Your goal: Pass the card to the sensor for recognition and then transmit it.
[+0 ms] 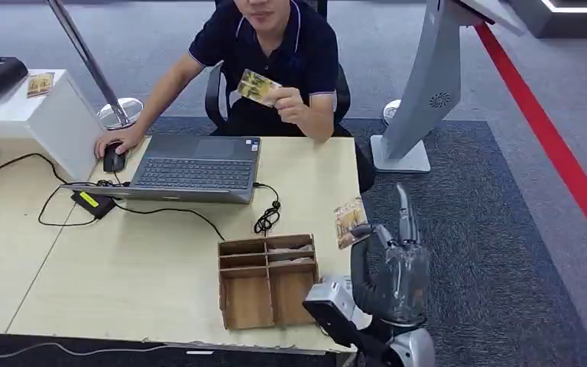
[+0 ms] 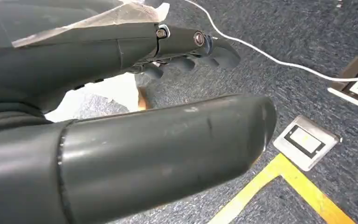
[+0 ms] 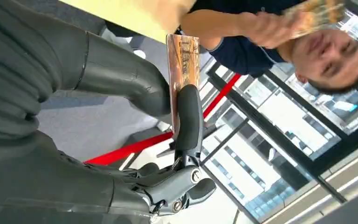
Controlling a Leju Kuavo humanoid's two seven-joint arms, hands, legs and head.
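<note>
The right hand (image 1: 394, 267) pinches the golden patterned card (image 1: 349, 221) between thumb and fingers (image 3: 189, 116), likely awaiting presentation to the sensor.

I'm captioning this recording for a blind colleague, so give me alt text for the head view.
The robot's right hand holds a card upright beside a wooden desk, while a seated person opposite holds up another card. On the desk sit an open laptop, a mouse and a cardboard organizer.
</note>
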